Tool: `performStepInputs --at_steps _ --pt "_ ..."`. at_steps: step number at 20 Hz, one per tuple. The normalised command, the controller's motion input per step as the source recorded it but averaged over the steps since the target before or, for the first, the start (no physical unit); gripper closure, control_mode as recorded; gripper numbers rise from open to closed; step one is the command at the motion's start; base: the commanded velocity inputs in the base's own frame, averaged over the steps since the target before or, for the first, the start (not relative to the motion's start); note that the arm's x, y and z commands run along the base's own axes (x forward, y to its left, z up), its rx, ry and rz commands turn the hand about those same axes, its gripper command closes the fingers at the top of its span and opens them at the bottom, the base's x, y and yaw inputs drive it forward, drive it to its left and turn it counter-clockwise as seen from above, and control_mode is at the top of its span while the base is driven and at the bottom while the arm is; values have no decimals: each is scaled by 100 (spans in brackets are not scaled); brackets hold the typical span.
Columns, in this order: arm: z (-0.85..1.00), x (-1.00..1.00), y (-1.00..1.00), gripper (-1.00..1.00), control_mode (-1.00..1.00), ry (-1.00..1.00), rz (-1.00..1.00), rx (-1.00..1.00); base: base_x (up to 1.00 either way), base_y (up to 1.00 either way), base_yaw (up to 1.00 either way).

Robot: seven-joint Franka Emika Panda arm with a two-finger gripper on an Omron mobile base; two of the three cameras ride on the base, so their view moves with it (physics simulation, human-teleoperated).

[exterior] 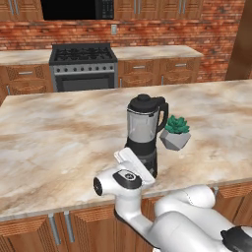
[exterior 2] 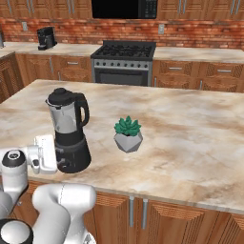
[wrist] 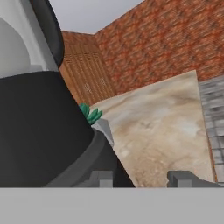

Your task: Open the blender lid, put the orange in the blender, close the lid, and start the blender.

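The blender (exterior: 143,129) (exterior 2: 68,125) stands on the island counter near its front edge. The black blender lid (exterior: 143,102) (exterior 2: 61,96) sits closed on the jar. My gripper (exterior: 139,166) (exterior 2: 53,159) is low on the robot's side of the black base, right against it. In the hand view the blender's base (wrist: 43,131) looms at the left. There my gripper (wrist: 142,178) shows its two tips, the left one over the base's foot, with nothing seen between them. The jaws read as open. The orange is out of view.
A green succulent in a grey faceted pot (exterior: 175,133) (exterior 2: 128,134) (wrist: 90,114) stands just right of the blender. The marble island counter (exterior: 59,142) (exterior 2: 190,133) stretches wide to both sides. A stove (exterior: 83,66) and a brick wall lie behind.
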Motion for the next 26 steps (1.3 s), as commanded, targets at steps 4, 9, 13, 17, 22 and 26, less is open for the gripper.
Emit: performStepInputs --at_steps 4,9,13,17,22,26 --pt "-48 14 -58 -100 -100 -12 9 11 0 0 0" --pt "-50 20 -55 -100 -100 -13 11 12 0 0 0" --pt "-18 2 -31 -100 -100 -15 9 10 0 0 0" --pt "45 -59 0 -100 -100 -10 0 0 0 0 0" --pt "80 -57 2 -100 -100 -8 0 0 0 0 0" --pt "73 -52 9 -100 -100 -6 0 -2 0 0 0"
